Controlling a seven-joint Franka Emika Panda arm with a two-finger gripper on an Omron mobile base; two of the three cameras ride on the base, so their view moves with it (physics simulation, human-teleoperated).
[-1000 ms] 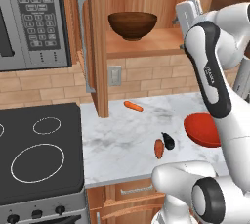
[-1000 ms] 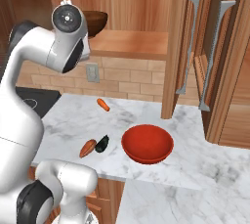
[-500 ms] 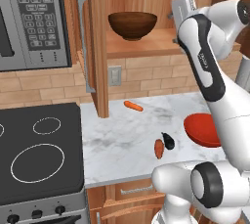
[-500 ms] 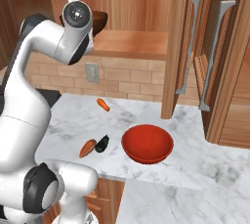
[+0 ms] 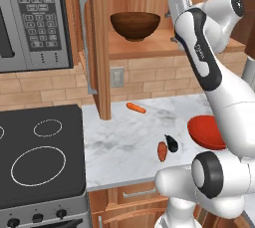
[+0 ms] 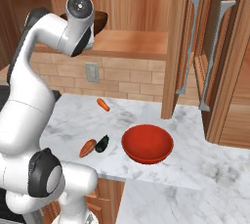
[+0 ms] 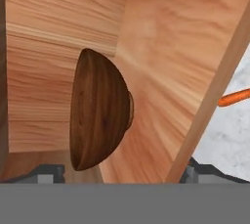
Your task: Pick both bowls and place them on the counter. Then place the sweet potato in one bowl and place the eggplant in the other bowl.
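The claw (image 5: pixel 175 9) has swung left toward the brown bowl (image 5: pixel 135 25), upright on its shelf (image 5: pixel 149 48); jaws wide, empty. Red bowl (image 6: pixel 147 143) sits on the marbled surface (image 6: pixel 161 169).

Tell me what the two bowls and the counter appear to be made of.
The round dark brown bowl on the cabinet shelf looks like wood with a satin finish: grain streaks run across its side. The glossy bright red bowl reads as glazed ceramic or plastic; its smooth sheen leaves that open. The white-grey counter slab looks like polished marble, given its grey veining.
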